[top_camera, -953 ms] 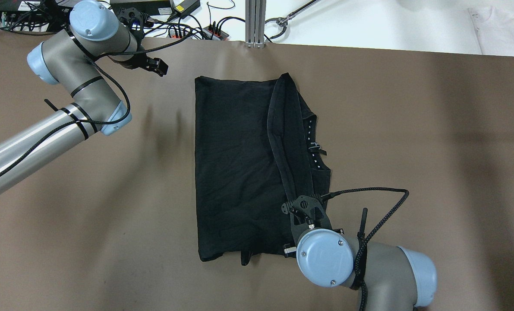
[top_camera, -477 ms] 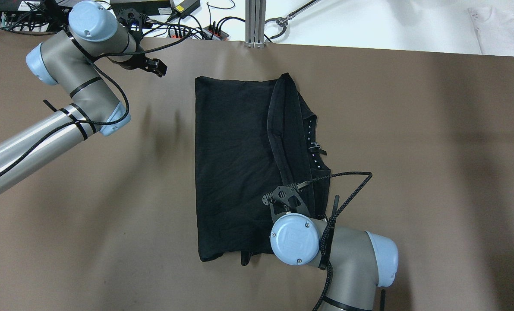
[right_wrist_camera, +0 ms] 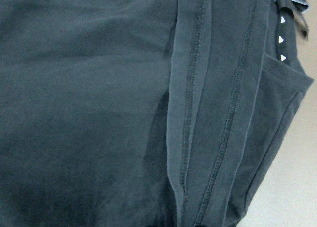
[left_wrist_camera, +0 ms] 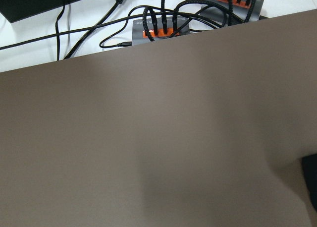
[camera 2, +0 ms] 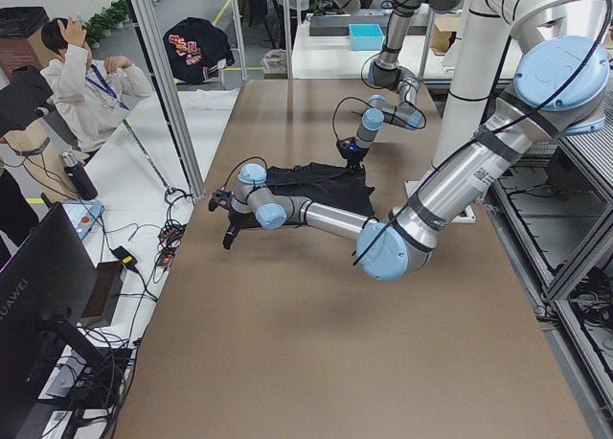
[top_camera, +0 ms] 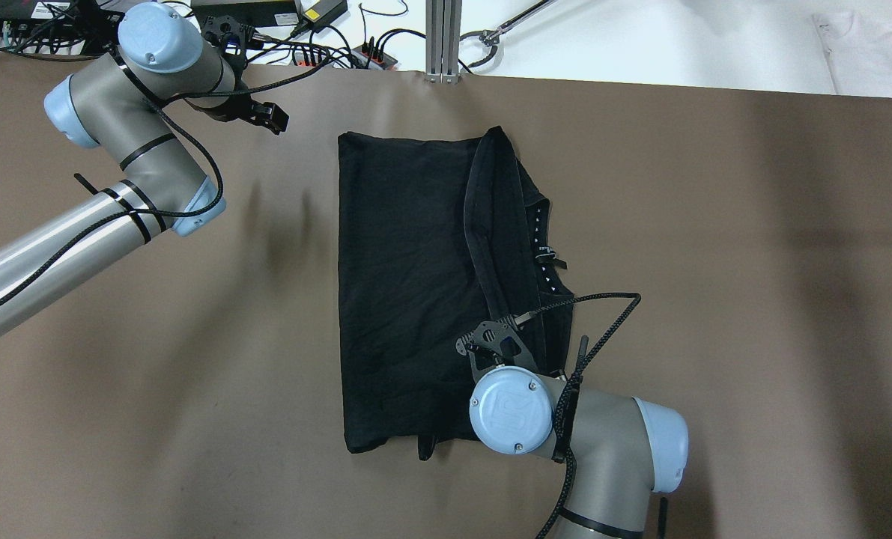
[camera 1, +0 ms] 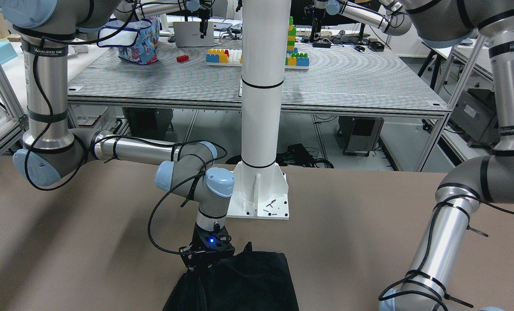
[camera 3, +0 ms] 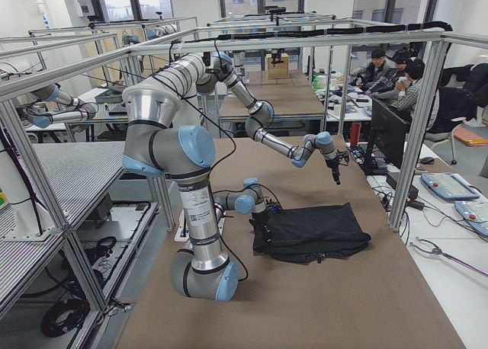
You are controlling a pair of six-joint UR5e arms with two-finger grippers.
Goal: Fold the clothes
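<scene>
Right arm's wrist has slid inward over the clothes [top_camera: 408,284] since a sec ago; left arm barely shifted. One black garment, flat mid-table [top_camera: 715,224]; two arms, two grippers. Right gripper [camera 1: 203,264] is down at the garment's robot-side edge, fingers lost in fabric, so can't tell its grip. Left gripper [top_camera: 272,118] is over bare table, opening unclear. Only the right wrist cam shows stitched hems and tiny white hearts [right_wrist_camera: 281,39].
</scene>
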